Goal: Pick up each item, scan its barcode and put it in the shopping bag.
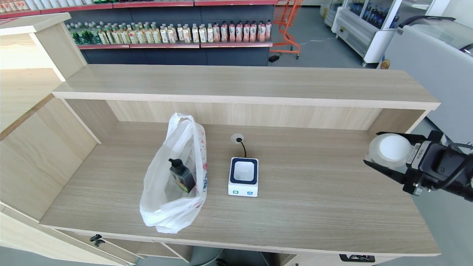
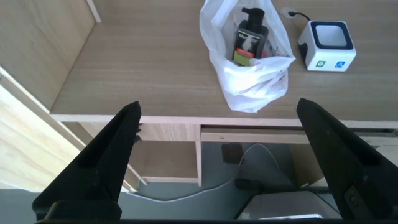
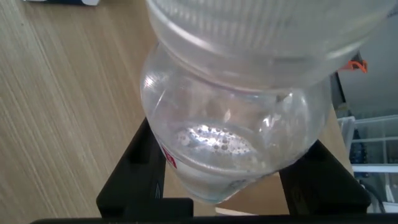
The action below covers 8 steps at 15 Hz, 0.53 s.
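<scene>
By the counter's [image 1: 314,207] right edge the right gripper [image 1: 371,148] pinches a clear bottle [image 1: 392,149], probably water-filled, so weighty, slick, squashy, best held round its body; left gripper [image 2: 219,107] spread

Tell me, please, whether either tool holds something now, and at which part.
The right tool holds a clear bottle, clamped on two opposite sides of its body. The left tool is open and holds nothing.

wooden counter [image 1: 317,199] bears a shopping bag [image 1: 162,216] and scanner [image 1: 243,177].
</scene>
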Available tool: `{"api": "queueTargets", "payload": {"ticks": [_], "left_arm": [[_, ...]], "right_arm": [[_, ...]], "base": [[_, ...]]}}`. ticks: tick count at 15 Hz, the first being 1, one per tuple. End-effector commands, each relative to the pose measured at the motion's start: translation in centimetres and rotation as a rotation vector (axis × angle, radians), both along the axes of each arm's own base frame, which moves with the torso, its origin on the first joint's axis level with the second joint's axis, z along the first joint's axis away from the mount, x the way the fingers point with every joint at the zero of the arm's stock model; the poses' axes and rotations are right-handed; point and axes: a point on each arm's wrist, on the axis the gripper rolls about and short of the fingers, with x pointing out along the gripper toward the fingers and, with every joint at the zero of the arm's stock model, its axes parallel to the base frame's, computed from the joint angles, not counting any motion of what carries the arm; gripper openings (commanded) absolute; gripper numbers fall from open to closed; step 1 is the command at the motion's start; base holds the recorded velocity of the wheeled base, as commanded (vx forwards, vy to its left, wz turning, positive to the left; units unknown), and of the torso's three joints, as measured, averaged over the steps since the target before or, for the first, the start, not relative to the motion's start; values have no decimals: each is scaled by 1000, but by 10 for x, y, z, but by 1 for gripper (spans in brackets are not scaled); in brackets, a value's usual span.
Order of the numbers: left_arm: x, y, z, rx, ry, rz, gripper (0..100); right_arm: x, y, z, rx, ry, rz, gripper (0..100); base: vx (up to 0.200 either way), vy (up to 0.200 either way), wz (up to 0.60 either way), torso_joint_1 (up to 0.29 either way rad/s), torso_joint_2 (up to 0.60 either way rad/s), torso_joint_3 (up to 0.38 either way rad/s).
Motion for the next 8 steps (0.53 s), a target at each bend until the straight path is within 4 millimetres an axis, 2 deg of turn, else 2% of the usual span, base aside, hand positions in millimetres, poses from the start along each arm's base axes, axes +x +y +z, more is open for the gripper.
{"api": "queueTargets", "payload": {"ticks": [1,6,8], "left_arm": [[0,0,0,0,1,0,100],[0,0,0,2,-1,0,100],[0,0,0,3,1,-1,100]], "right_arm": [[7,2,-3,3,21,22,0],[36,5,-9,-2,49,37,0],[59,7,-16,-21,29,85,0]], "base": [[0,200,0,-12,-7,7],[0,200,0,1,2,0],[0,200,0,5,5,2]]}}
